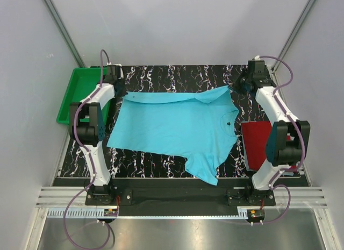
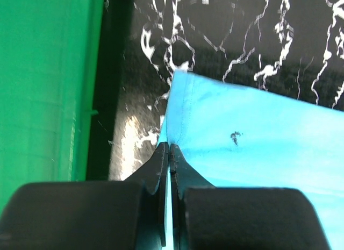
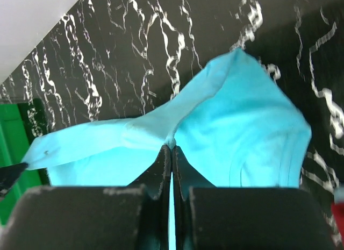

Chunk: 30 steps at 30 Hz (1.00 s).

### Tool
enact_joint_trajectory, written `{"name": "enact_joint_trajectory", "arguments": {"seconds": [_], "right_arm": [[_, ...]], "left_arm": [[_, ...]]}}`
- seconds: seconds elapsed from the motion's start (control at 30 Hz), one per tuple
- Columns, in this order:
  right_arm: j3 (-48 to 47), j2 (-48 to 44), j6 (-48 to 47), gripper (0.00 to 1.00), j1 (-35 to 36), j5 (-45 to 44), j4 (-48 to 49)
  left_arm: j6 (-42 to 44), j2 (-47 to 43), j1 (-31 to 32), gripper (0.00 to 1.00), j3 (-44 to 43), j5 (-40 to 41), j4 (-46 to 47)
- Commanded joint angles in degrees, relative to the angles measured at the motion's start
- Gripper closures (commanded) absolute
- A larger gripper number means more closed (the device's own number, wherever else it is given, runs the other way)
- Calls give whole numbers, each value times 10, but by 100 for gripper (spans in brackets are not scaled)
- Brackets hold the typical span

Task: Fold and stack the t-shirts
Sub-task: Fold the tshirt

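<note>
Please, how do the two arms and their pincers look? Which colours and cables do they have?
The left arm and the right arm have white tube-like links and black blocky joints. A thin purple cable loops along each one. The left pincer and the right pincer are black, with two flat fingers narrowing to a point. No markings show.

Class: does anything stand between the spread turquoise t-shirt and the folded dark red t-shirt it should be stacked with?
Nothing lies on the black marbled table between the turquoise t-shirt and the folded dark red t-shirt; they sit side by side. Only the right arm's black elbow hangs above the red one.
</note>
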<state>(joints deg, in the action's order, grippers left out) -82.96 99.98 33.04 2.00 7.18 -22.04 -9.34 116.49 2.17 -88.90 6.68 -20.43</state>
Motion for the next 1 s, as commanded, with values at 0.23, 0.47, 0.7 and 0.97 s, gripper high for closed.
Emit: {"name": "enact_joint_trajectory", "arguments": {"seconds": [0.23,0.47,0.7,0.97], "right_arm": [[133,-143,98,100,3,-5,-48],[180,-172,115,100,4,4,-55],[206,-191,121,100,4,-1,-75],[216,-175,106,100,4,-3,-76]], "left_arm": [[-16,-15,-4,100,-44,5,-88],[-11,-41,-18,100,-30,11,-109],[-11,-40,-21,100,-23,18,-130],[-11,-25,-21,100,-14,9,-143]]}}
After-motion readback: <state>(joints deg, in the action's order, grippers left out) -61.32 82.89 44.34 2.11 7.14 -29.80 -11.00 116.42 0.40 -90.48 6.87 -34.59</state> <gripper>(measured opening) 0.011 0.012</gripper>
